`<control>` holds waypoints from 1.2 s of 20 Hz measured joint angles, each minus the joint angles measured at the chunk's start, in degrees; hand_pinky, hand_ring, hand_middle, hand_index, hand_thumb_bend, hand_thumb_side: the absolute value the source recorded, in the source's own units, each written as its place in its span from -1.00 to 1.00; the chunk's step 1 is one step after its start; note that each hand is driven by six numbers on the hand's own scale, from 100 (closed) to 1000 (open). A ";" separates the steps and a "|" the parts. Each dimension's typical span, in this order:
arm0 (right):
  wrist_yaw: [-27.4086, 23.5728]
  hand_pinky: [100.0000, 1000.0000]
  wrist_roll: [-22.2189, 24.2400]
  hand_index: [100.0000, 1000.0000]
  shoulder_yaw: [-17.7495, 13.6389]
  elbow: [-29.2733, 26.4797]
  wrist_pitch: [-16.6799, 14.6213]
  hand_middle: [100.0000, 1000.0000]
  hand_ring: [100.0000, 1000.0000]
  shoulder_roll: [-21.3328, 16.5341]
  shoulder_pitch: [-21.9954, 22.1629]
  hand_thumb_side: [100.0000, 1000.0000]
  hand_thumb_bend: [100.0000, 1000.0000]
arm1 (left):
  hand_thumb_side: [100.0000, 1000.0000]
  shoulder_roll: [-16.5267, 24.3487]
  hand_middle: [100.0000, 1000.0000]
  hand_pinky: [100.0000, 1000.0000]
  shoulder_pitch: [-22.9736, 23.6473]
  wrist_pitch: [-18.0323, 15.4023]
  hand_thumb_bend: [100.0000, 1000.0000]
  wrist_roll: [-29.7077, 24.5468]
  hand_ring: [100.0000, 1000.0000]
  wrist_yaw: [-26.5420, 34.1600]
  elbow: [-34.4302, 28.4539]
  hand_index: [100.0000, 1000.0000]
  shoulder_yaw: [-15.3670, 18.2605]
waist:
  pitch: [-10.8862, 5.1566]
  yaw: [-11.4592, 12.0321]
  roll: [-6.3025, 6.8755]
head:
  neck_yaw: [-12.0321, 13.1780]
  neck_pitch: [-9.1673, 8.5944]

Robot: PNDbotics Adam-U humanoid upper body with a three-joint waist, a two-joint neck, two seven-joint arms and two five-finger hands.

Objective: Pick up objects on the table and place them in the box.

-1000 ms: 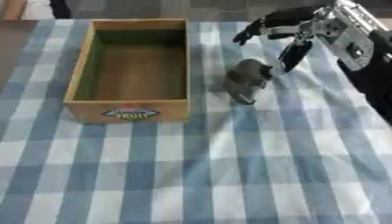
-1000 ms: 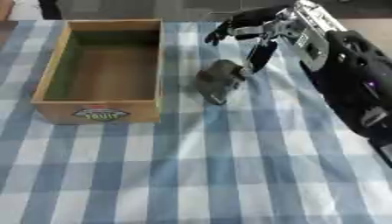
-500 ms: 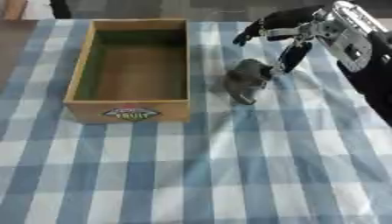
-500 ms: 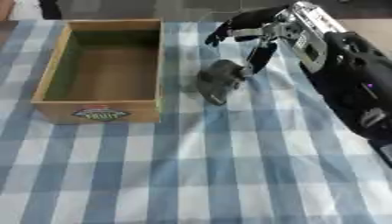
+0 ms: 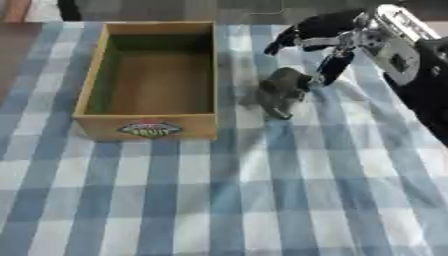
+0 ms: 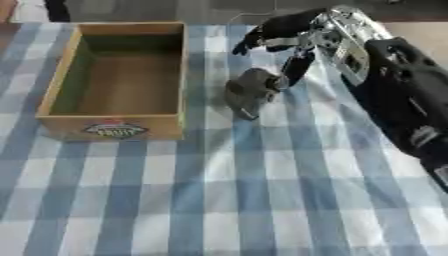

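Right hand (image 5: pixel 337 37) comes in from the upper right, black with silver joints, fingers spread wide and holding nothing. The upper fingers (image 5: pixel 289 39) reach toward the box side; the lower thumb (image 5: pixel 331 67) points down, its tip just beside the far end of the grey object, contact unclear.

Grey object (image 5: pixel 282 92) is small and lumpy, shape hard to make out; it stands on the cloth just right of the box, near the box's front right part but apart from it.

Box (image 5: pixel 96 82) is open-topped cardboard with a green inner wall on the left and a diamond-shaped label (image 5: pixel 149 128) on the front face. Nothing visible inside.

Tablecloth (image 5: pixel 227 200) is a blue-and-white check, covering most of the table; a bare brown strip (image 5: pixel 19 45) shows at far left.

Left hand is not visible in either view.
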 measured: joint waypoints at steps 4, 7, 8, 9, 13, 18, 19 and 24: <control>0.07 0.69 -0.37 0.95 0.28 0.34 -0.37 0.66 0.77 0.00 0.04 -1.00 -0.56 | 0.16 0.00 0.53 0.56 0.00 -0.01 -1.00 -0.01 0.63 0.01 0.00 0.29 -0.04 | 0.00 0.00 -0.05 | 0.01 0.00; 0.07 0.69 -0.38 0.95 0.28 0.50 -0.38 0.66 0.77 0.00 0.09 -1.00 -0.56 | 0.16 0.00 0.53 0.56 0.00 -0.01 -1.00 -0.01 0.63 0.01 0.00 0.29 -0.11 | 0.01 0.00 -0.05 | 0.02 0.00; 0.07 0.69 -0.37 0.95 0.28 0.57 -0.38 0.66 0.77 0.00 0.16 -1.00 -0.56 | 0.16 0.00 0.53 0.56 0.00 -0.01 -1.00 -0.01 0.63 0.01 0.00 0.29 -0.15 | 0.01 0.00 -0.05 | 0.02 0.00; 0.07 0.69 -0.37 0.95 0.28 0.61 -0.38 0.66 0.77 0.00 0.19 -1.00 -0.56 | 0.16 0.00 0.53 0.56 0.00 -0.01 -1.00 -0.01 0.63 0.01 0.00 0.29 -0.16 | 0.01 0.00 -0.05 | 0.02 0.00; 0.07 0.68 -0.37 0.95 0.28 0.62 -0.38 0.65 0.77 0.00 0.20 -1.00 -0.58 | 0.16 0.00 0.53 0.56 0.00 -0.02 -1.00 -0.02 0.63 0.01 0.00 0.29 -0.16 | 0.01 0.00 -0.05 | 0.02 0.00; 0.67 0.68 -0.37 0.95 1.43 2.59 -0.37 0.64 0.77 0.71 0.92 -1.00 -0.60 | 0.16 0.00 0.53 0.55 -0.11 -0.09 -1.00 -0.09 0.63 0.04 0.00 0.29 -0.17 | 0.17 0.38 -0.13 | -0.03 0.00; 0.83 0.68 -0.38 0.95 1.48 3.04 -0.38 0.64 0.77 0.91 0.92 -1.00 -0.61 | 0.16 0.00 0.53 0.55 -0.19 -0.09 -1.00 -0.09 0.63 0.05 0.00 0.28 -0.17 | 0.21 0.40 -0.13 | -0.05 0.00; 1.97 0.68 -1.04 0.94 1.45 4.18 -1.04 0.64 0.76 1.43 0.46 -1.00 -0.60 | 0.15 0.00 0.53 0.55 -0.32 -0.10 -1.00 -0.11 0.63 0.11 0.00 0.28 -0.18 | 0.27 0.49 -0.48 | -0.18 -0.01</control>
